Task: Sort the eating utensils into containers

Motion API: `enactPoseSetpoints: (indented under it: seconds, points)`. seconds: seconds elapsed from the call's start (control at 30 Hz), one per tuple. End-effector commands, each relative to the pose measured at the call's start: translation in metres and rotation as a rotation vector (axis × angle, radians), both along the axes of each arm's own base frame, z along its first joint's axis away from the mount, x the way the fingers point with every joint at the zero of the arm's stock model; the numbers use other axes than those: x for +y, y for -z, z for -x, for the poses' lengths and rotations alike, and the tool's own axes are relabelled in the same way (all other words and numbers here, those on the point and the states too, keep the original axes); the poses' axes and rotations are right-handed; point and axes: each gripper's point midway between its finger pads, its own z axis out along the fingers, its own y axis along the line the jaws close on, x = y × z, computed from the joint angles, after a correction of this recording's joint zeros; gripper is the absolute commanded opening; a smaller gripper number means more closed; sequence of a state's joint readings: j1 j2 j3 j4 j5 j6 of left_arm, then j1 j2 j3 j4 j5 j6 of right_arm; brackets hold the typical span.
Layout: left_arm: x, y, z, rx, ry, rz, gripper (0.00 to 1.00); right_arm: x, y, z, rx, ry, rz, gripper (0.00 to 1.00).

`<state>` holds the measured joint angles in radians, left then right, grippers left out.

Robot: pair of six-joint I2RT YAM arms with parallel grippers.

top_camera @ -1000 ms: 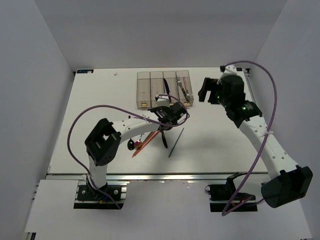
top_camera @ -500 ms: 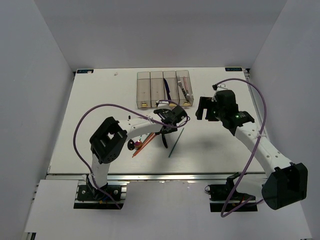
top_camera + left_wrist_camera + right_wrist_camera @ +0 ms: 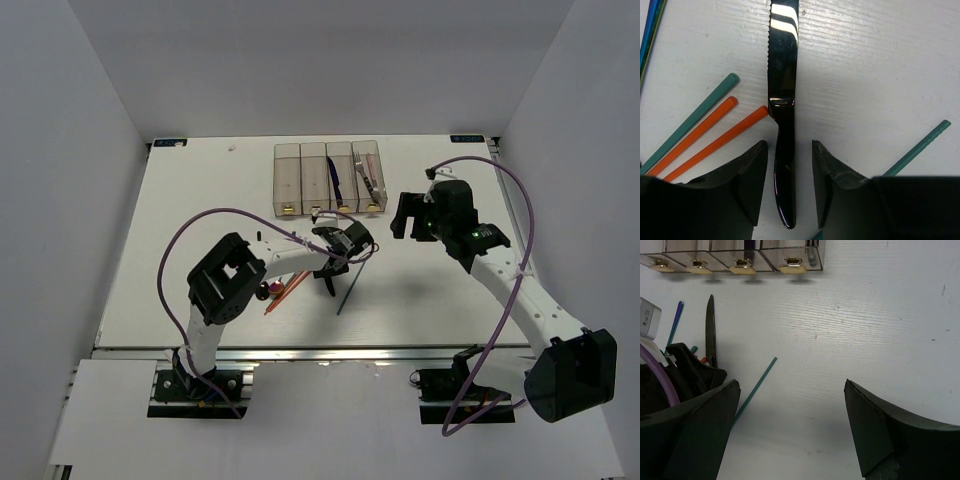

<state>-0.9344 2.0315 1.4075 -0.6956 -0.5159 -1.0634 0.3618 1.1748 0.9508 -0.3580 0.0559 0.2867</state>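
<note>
Between the jaws of the half-open left pincer (image 3: 789,152), the knife (image 3: 782,65) is straddled at its handle, ungripped, seemingly for pickup.

2 white arms (image 3: 530,295), chunky black joints (image 3: 228,285), looping purple cables (image 3: 222,211) along each

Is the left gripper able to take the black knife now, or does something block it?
Probably yes. The handle of the black knife lies between the fingers of the left gripper, with nothing on it; the orange chopsticks lie to one side.
</note>
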Motion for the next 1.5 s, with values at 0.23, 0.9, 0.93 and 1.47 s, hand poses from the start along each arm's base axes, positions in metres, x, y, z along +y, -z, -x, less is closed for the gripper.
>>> enactPoseSetpoints:
  seconds: [0.23,0.9,0.93,1.47]
  points:
    - [-0.004,0.03,0.038,0.102,0.015,0.031,0.24,0.001,-0.021,-0.004,-0.074,0.002,-0.03,0.89]
    - [-0.013,-0.071,0.024,-0.079,0.148,0.009,0.0,-0.006,-0.037,-0.005,-0.124,0.045,-0.039,0.89]
    - [-0.013,-0.074,0.024,-0.084,0.149,0.013,0.0,-0.006,-0.036,-0.005,-0.121,0.047,-0.038,0.89]
    - [-0.036,-0.187,-0.066,-0.37,0.275,-0.009,0.0,-0.031,-0.052,-0.013,-0.137,0.151,-0.027,0.89]
